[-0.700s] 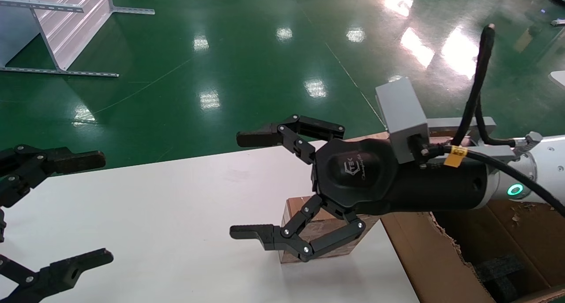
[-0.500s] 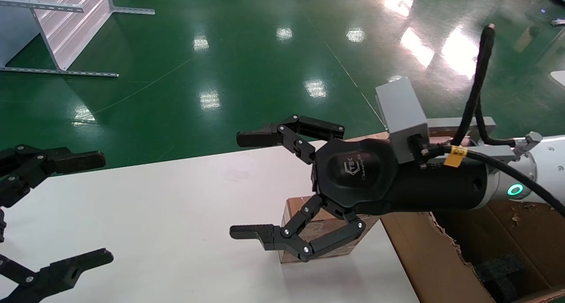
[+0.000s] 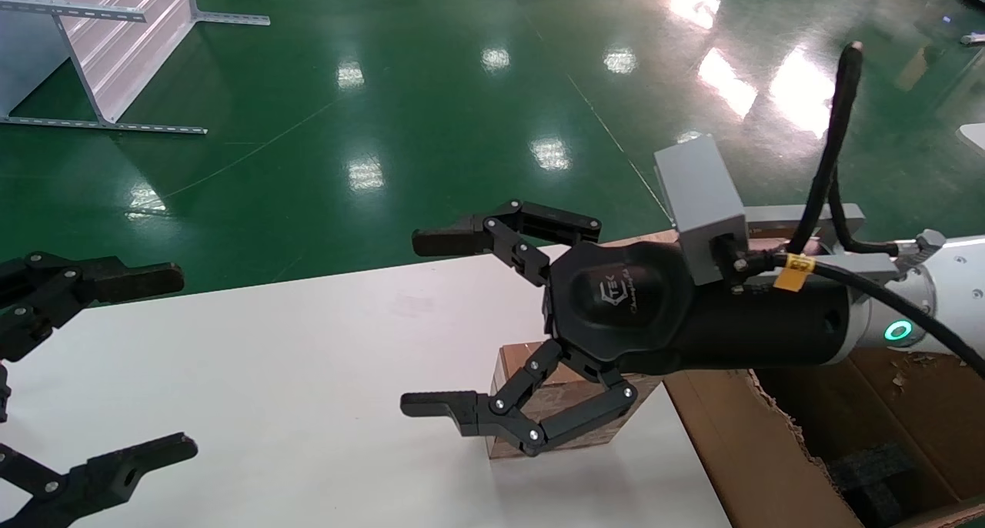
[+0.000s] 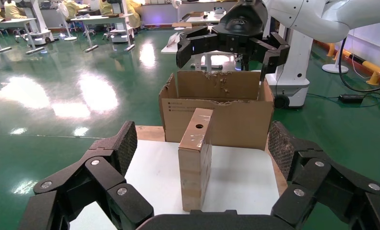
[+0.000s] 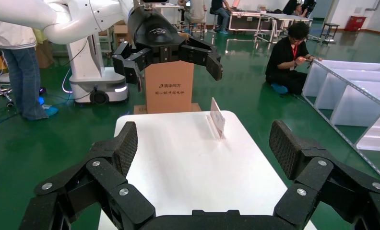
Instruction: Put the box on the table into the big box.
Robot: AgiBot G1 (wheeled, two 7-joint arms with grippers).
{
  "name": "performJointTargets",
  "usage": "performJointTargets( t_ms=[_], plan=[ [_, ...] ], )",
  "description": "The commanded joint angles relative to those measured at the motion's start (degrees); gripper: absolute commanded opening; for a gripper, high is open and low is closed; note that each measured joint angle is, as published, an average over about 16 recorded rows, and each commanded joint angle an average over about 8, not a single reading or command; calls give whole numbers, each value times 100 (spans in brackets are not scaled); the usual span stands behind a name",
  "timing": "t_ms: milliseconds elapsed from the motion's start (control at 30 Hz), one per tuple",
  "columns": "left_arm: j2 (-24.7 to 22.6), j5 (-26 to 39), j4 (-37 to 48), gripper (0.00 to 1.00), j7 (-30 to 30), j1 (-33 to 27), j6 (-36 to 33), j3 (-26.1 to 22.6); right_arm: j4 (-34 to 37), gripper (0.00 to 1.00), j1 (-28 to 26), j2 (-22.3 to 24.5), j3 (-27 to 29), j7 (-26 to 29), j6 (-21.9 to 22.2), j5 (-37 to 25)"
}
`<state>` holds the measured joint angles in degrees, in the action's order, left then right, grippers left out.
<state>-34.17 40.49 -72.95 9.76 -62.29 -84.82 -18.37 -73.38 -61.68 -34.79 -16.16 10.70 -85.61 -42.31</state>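
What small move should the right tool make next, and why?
Probably lower toward the box and line up its open fingers across the narrow sides. The right tool hangs open above the table, gripping nothing, while the box stands on edge beside the big box. The left tool sits open at the table's far end.

Right gripper (image 3: 431,324) jaws spread wide above the box (image 3: 550,405) on white table (image 3: 269,374), big box (image 3: 769,451) alongside, left gripper (image 3: 165,366) at the table's left edge
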Motion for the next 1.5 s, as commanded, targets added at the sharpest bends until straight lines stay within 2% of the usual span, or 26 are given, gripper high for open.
performJointTargets(
  t_ms=[33,167,200,233,867,1500],
  plan=[
    [0,0,0,55,0,0,0,0,2,100,6,-11,7,-2,-3,26],
    [0,0,1,9,0,0,0,0,3,100,-26,69,-44,21,23,-163],
    [0,0,1,1,-1,-1,0,-1,11,100,-40,98,-62,30,35,-235],
    [0,0,1,0,-1,-1,0,-1,25,100,-53,130,-82,38,50,-314],
    [1,-2,3,0,-3,-2,0,-4,918,100,-255,487,-291,-367,231,-1465],
    [2,-4,3,0,-4,-3,1,-7,2326,100,-365,460,-591,-1299,-378,-1890]
  ],
)
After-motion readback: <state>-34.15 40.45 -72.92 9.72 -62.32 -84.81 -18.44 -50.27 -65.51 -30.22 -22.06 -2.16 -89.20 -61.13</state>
